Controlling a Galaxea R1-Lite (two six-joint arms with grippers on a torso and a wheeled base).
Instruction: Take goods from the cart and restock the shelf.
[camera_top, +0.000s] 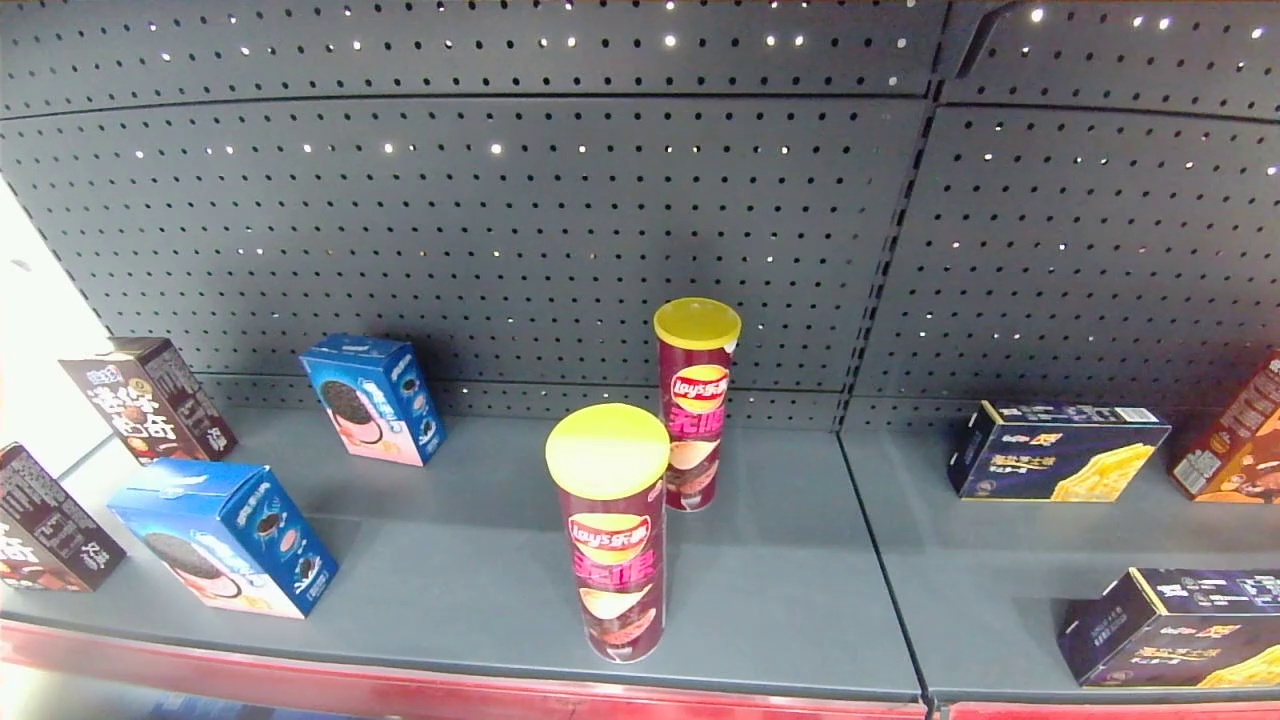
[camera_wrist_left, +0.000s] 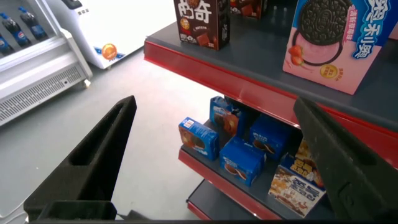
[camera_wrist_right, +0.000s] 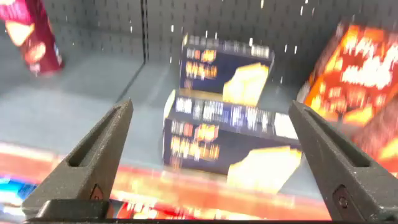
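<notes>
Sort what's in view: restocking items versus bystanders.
Job: shelf, front chip can, rear chip can, blue cookie boxes, navy boxes, left gripper and right gripper, both open and empty.
Lying about: white cooler, lower-tier boxes.

The orange box (camera_top: 1240, 440) and front navy box (camera_top: 1170, 625) run past the edge.

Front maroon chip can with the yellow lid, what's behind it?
A second maroon, yellow-lidded chip can stands upright behind it, then the dark perforated back panel. The front can covers the grey shelf between.
</notes>
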